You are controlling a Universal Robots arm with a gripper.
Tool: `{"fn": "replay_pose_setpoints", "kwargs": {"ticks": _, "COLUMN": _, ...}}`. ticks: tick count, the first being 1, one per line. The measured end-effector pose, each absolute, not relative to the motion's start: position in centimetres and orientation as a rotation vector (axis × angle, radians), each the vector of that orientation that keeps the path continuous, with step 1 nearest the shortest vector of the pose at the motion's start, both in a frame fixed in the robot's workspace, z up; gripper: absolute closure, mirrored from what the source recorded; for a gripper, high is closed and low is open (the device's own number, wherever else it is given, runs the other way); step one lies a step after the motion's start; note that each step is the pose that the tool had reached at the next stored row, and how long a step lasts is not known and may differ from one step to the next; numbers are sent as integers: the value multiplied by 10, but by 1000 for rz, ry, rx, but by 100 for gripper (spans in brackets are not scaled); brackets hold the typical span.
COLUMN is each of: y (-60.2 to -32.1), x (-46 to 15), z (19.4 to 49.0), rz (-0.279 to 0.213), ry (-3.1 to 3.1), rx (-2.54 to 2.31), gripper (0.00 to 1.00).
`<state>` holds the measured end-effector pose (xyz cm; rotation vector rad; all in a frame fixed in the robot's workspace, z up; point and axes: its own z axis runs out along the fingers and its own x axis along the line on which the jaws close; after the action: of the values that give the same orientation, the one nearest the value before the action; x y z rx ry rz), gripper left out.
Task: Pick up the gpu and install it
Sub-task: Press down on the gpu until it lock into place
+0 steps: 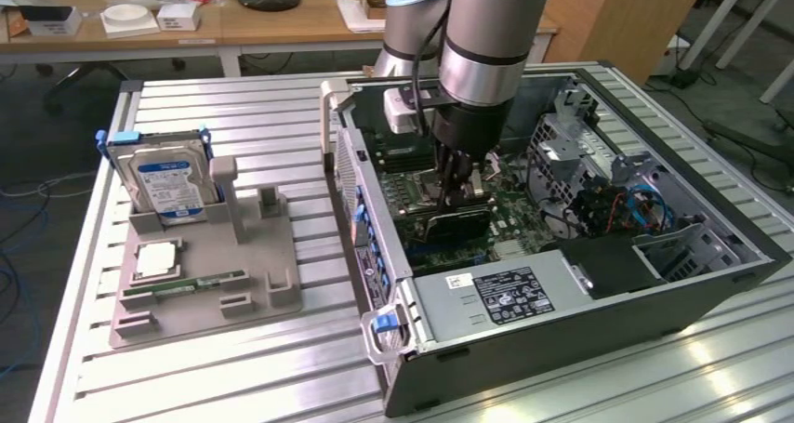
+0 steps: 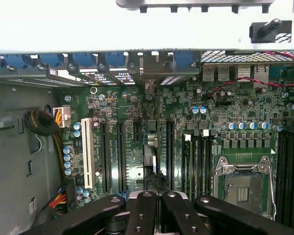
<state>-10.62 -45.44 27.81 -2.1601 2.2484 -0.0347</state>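
Exterior view, near to far. Ribbed metal table [image 1: 248, 376], bare strip along the near edge. Computer case [image 1: 694, 284] lies on its side, open face up, taking the right half of the table. Power supply box [image 1: 496, 293] with a label fills the case's near corner, at 6 o'clock from the gripper.

Grey tray [image 1: 211, 256] sits at 9 o'clock from the case, just beside its wall, a narrow gap between them. Memory stick [image 1: 186, 284] lies flat on the tray's near part. Hard drive [image 1: 167, 181] with a blue label stands upright at the tray's far left corner. The tray's upright holders next to the drive are vacant.

Gripper [image 1: 453, 200] reaches straight down into the case middle, clenched on the top edge of the gpu [image 1: 449, 221]. The gpu stands on edge, low over the motherboard [image 1: 410, 186]. Drive cage and cables crowd the 3 o'clock side; the case wall is close at 9 o'clock.

Wrist view: gripper [image 2: 157, 205] fingers pinched together, gpu [image 2: 150, 154] seen edge-on between long black slots [image 2: 120, 156], square to the case's rear wall. Whether it is fully seated, cannot tell. Processor socket [image 2: 242, 186] sits apart to one side.

Wooden desk [image 1: 248, 28] at 12 o'clock, far.
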Motion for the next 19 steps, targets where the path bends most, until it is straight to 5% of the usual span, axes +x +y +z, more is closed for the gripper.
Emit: {"fn": "replay_pose_setpoints", "kwargs": {"ticks": 19, "y": -454, "x": -88, "z": 272, "rz": -30, "ry": 2251, "rx": -2162, "gripper": 90}}
